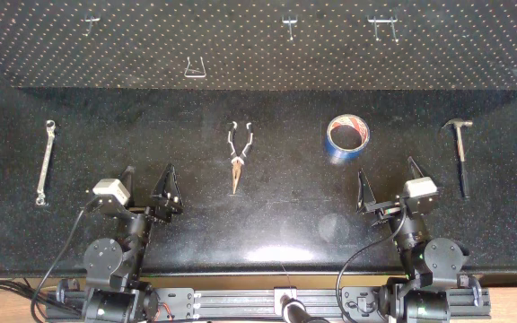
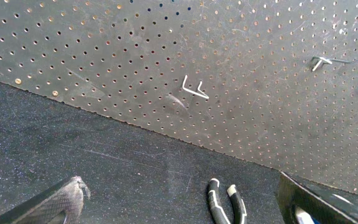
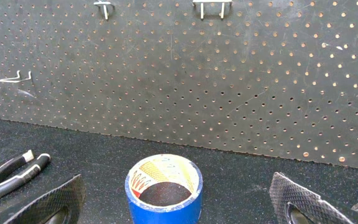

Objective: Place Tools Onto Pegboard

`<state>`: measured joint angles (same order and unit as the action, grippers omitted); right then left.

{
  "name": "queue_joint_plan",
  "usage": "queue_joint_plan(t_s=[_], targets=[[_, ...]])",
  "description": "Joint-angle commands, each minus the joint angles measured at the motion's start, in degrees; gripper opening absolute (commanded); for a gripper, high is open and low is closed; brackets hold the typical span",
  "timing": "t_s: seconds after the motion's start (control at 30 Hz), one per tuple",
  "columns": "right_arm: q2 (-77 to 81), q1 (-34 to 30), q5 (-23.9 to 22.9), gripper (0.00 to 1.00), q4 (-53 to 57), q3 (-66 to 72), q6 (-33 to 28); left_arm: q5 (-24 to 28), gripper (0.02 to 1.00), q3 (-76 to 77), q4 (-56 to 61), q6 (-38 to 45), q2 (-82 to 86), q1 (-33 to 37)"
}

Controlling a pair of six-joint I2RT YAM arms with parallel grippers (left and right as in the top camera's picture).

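Black textured fingertips (image 3: 58, 199) of the right gripper (image 1: 389, 187) are spread wide and hold nothing, low over the black tabletop mat (image 1: 285, 215), with the roll of blue tape (image 3: 164, 190) lying flat just ahead of the gap, its pale printed core facing up. The left gripper (image 1: 148, 184) is likewise spread and empty; the needle-nose pliers with black-and-white grips (image 1: 240, 154) lie ahead of it and to its right, handles toward the board, tip toward the arms. A slim silver wrench (image 1: 45, 163) lies lengthwise at the far left of the mat. At the far right lies a hammer with a metal head and black handle (image 1: 460, 154), head toward the board. All four tools are well apart in a row, none hung. Behind them stands the dark perforated pegboard (image 1: 258, 45), bearing several bare metal wire hooks (image 1: 195, 67).
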<state>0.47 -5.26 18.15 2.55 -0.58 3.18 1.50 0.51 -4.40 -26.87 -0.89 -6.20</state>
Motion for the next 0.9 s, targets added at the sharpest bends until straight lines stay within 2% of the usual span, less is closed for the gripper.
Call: queue_joint_plan(t_s=[0.03, 0.13, 0.17, 0.9], targets=[[-0.42, -0.17, 0.37, 0.976, -0.04, 0.35, 0.22, -1.36, 0.993, -0.20, -0.17, 10.58, 0.35, -0.22], [-0.42, -0.17, 0.37, 0.976, -0.04, 0.35, 0.22, -1.31, 0.993, -0.20, -0.15, 28.96, 0.37, -0.22], [-0.42, -0.17, 0.37, 0.974, -0.07, 0.35, 0.22, -1.27, 0.993, -0.20, -0.15, 32.28, 0.35, -0.22], [-0.42, -0.17, 0.37, 0.976, -0.07, 0.35, 0.22, -1.27, 0.993, -0.20, -0.15, 32.28, 0.35, -0.22]])
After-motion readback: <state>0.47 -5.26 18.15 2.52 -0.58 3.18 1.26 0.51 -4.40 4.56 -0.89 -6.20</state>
